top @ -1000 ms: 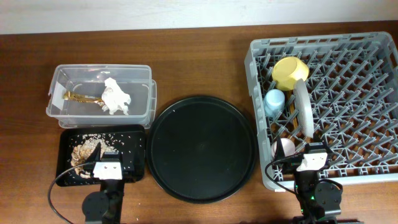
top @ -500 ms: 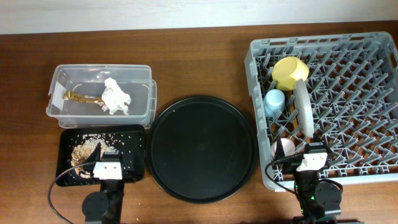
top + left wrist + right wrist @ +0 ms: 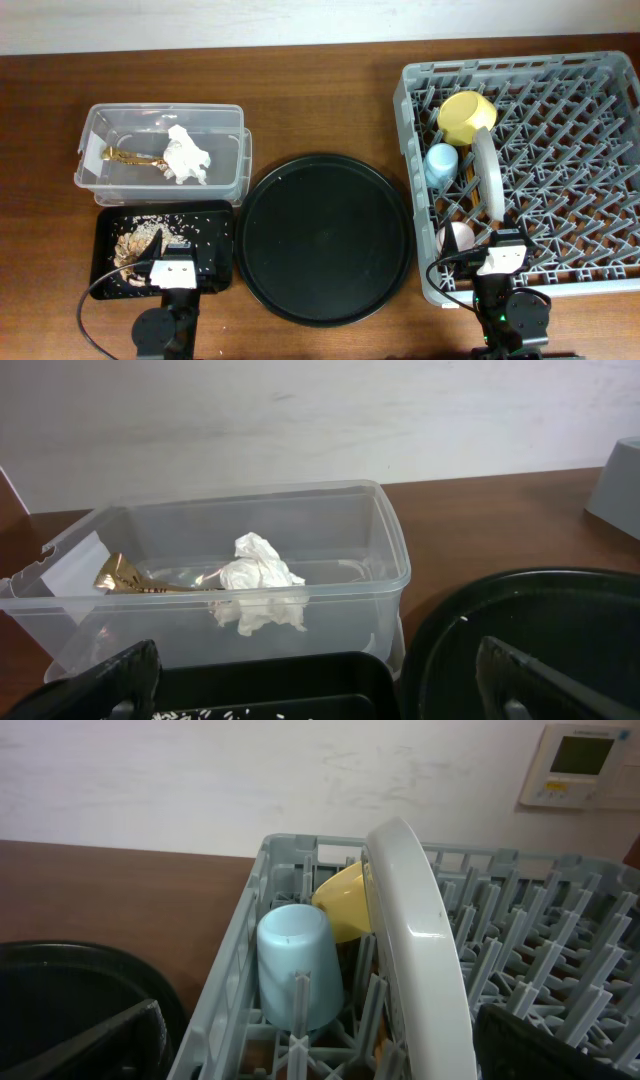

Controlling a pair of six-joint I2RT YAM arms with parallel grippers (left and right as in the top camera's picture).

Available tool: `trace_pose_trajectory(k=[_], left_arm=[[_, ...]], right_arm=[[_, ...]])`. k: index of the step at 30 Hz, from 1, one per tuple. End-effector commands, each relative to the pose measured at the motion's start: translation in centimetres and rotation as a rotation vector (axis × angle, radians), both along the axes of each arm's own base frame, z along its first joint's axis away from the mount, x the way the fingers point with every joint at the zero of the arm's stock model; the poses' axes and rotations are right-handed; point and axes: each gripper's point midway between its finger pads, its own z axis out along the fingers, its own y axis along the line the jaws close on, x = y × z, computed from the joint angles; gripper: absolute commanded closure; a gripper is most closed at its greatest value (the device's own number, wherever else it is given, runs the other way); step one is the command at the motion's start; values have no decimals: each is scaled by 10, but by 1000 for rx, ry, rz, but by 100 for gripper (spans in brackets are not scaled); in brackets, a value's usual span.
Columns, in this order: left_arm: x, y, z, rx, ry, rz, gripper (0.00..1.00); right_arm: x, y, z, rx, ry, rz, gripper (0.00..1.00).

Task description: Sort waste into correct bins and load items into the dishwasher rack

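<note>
The clear tub (image 3: 160, 108) at the left holds the crumpled white tissue (image 3: 185, 155) and the gold wrapper (image 3: 125, 157); both also show in the left wrist view, the tissue (image 3: 258, 585) and the wrapper (image 3: 130, 578). The flat black tray (image 3: 215, 270) holds beige food scraps (image 3: 135, 245). The grey rack (image 3: 520, 66) holds the yellow bowl (image 3: 466, 117), light-blue cup (image 3: 440, 165), upright plate (image 3: 487, 175) and white cup (image 3: 456, 238). The chopsticks are not clearly visible. My left gripper (image 3: 320, 695) is open and empty over the black tray. My right gripper (image 3: 320, 1055) is open and empty at the rack's front edge, facing the blue cup (image 3: 295, 960) and the plate (image 3: 420, 930).
A large round black tray (image 3: 325, 238) lies between the bins and the rack. The rack's near wall (image 3: 240, 950) stands beneath my right gripper. A white wall runs along the table's back edge.
</note>
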Motion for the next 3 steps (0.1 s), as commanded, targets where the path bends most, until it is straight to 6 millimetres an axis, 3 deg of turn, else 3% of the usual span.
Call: trace_pose_trajectory(k=[1,3], left_arm=[[0,1,0,20,-4,7,0],[0,1,0,20,-4,7,1]], right_arm=[[0,-1,-2,0,3,-9,1],[0,-1,-2,0,3,-10,1]])
